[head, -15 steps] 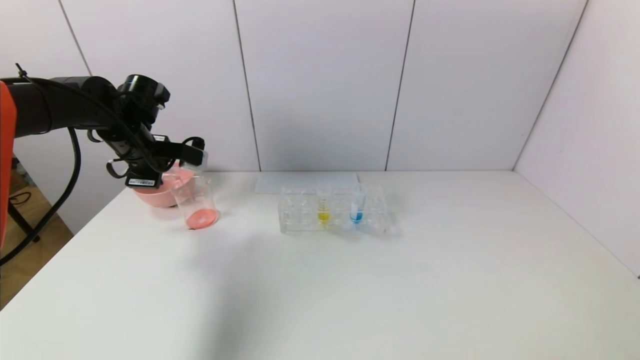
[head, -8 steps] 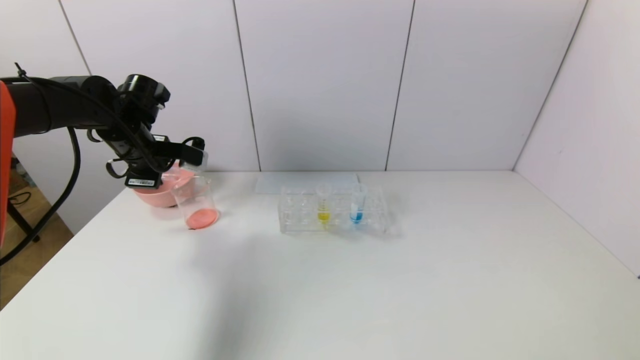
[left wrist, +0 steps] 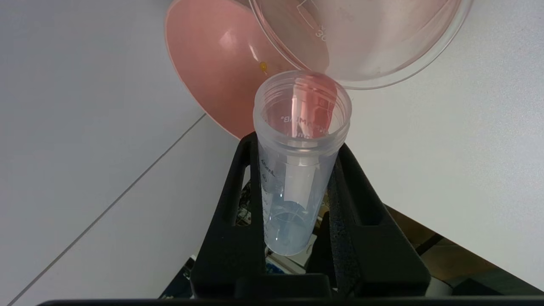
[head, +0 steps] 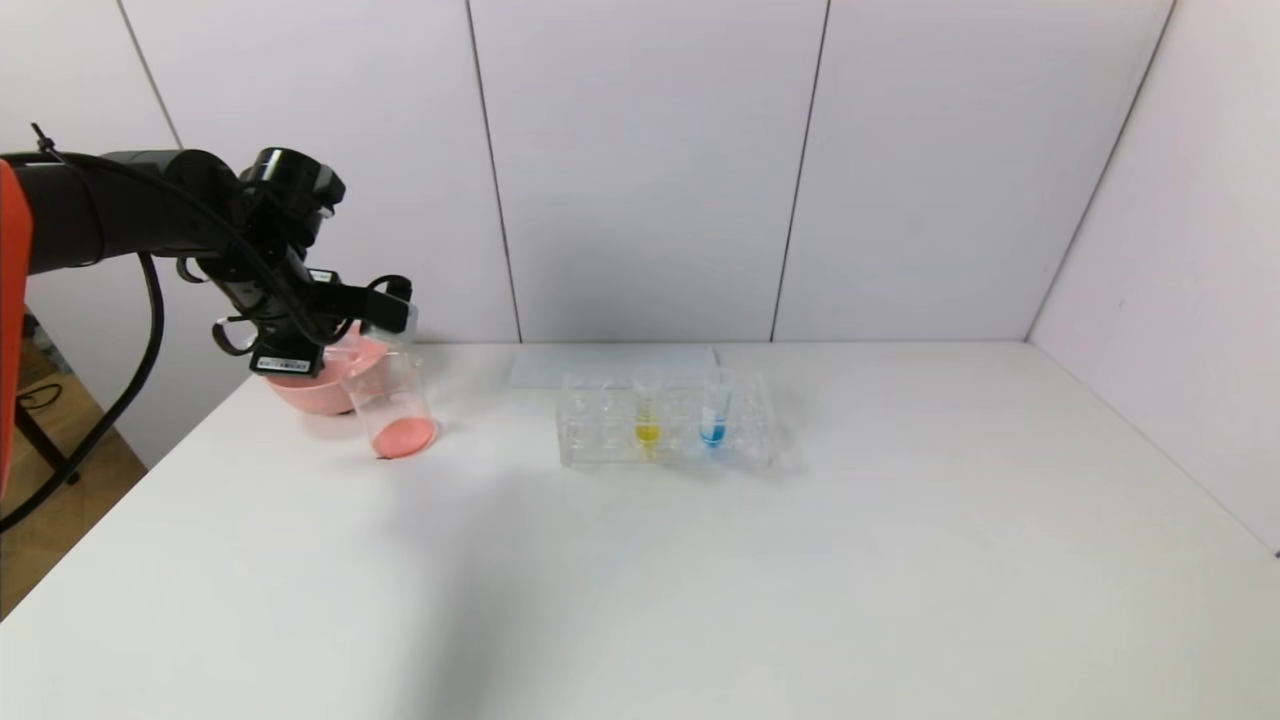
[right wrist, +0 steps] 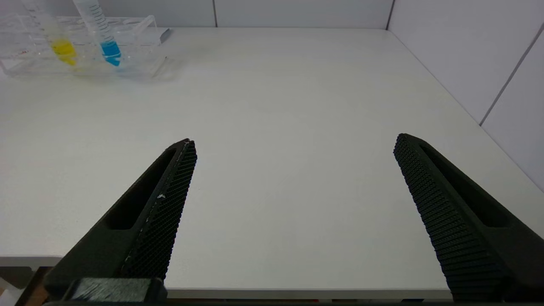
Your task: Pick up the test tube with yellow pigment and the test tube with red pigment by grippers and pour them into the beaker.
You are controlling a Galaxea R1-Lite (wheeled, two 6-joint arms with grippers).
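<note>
At the left of the head view, the test tube with red pigment is a clear tube tipped over, its open mouth aimed down at the rim of the beaker; only a faint pink film tints its inside. The beaker stands upright just below, clear glass with pink-red liquid pooled at its bottom. Near the frame's centre, the test tube with yellow pigment stands upright, yellow liquid in its tip.

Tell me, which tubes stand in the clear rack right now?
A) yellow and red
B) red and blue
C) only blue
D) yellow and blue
D: the rack holds the yellow-tipped tube and the blue-tipped tube; the left gripper holds another tube.
</note>
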